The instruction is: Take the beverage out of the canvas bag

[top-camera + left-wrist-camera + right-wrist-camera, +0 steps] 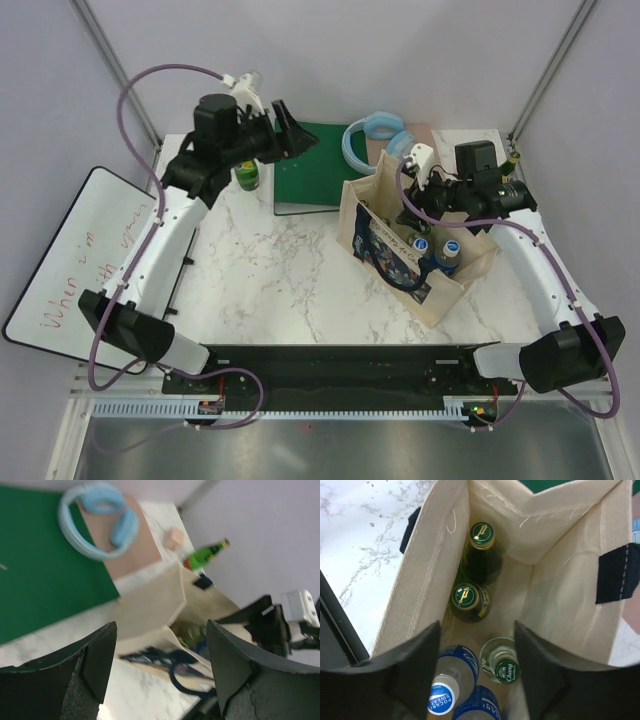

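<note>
The bag (372, 222) stands open on the right half of the table (270, 290), with its dark blue print (385, 252) facing near and left; we cannot read any words in the print. The right gripper (477, 635) hangs over the bag's mouth with its jaws well apart, and nothing is held between them.

Looking down from the right wrist, we see the drinks upright inside. At the far end are two green bottles (470, 602) with green and gold caps bearing a curly letter we cannot name for sure. Nearer is a clear bottle (506, 670) whose green cap reads "Chang". Beside it, a blue bottle (442, 700) has a white cap reading "POCARI SWEAT". A second blue bottle (480, 705) is just beside both.

The left gripper (160, 640) is raised near the middle, over the green mat, wide open and empty. Below its arm a green bottle (247, 177) stands on the table. A whiteboard (70, 260) at the left edge carries red handwriting starting "When i'm"; the rest is illegible. Blue headphones (375, 135) lie beyond the bag, beside a green mat (320, 165).
</note>
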Controlling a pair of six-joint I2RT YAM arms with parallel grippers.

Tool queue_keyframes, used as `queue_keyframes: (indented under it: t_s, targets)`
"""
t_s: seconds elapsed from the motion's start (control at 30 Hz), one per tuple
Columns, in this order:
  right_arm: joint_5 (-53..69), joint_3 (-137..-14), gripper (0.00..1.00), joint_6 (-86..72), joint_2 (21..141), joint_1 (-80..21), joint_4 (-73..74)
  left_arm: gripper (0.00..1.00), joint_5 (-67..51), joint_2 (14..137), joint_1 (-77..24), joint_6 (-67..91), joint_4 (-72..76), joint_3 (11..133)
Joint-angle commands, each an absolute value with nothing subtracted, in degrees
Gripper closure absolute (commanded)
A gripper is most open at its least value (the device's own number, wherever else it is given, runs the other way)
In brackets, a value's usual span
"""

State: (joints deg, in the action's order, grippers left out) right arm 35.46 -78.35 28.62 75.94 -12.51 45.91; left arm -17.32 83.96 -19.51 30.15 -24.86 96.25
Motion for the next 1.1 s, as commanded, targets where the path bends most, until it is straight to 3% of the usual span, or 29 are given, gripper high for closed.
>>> queue_keyframes:
  t_s: [0.0, 0.07, 0.17, 0.33, 0.83, 0.93, 1.0, 1.03, 1.07]
  targets:
    - [33.05, -75.24, 0.43, 31.81, 72.51, -13.88, 46.23, 0.22, -21.28, 85.96, -27.93, 40.07, -33.12, 95.01]
    - [33.48, -72.78, 0.59, 32.08, 71.02, -14.58, 46.14, 0.23, -20.13, 85.87, -31.97, 44.79, -34.45, 93.26]
    - [34.71, -69.79, 0.72, 32.78, 68.91, -15.55, 46.23, 0.23, -19.34, 85.87, -35.84, 49.20, -36.56, 91.94]
    - [36.56, -66.01, 0.80, 34.71, 66.54, -16.96, 46.23, 0.23, -17.14, 87.10, -39.63, 52.11, -38.23, 92.72]
    - [36.31, -61.97, 0.81, 37.79, 64.95, -23.82, 44.65, 0.28, -9.24, 98.43, -45.79, 48.96, -48.77, 101.32]
    - [35.77, -61.44, 0.80, 37.71, 64.95, -24.34, 43.95, 0.34, -6.07, 100.81, -46.40, 46.59, -52.46, 104.49]
    - [35.60, -61.35, 0.78, 37.62, 64.95, -24.61, 43.68, 0.48, -5.63, 101.25, -46.84, 45.27, -53.17, 104.77]
    - [35.51, -61.26, 0.73, 37.36, 64.86, -24.61, 43.59, 0.52, -5.63, 101.34, -46.85, 44.92, -53.70, 104.68]
    - [35.07, -61.26, 0.67, 36.83, 64.86, -24.61, 43.25, 0.63, -5.54, 101.42, -47.11, 44.04, -53.96, 104.50]
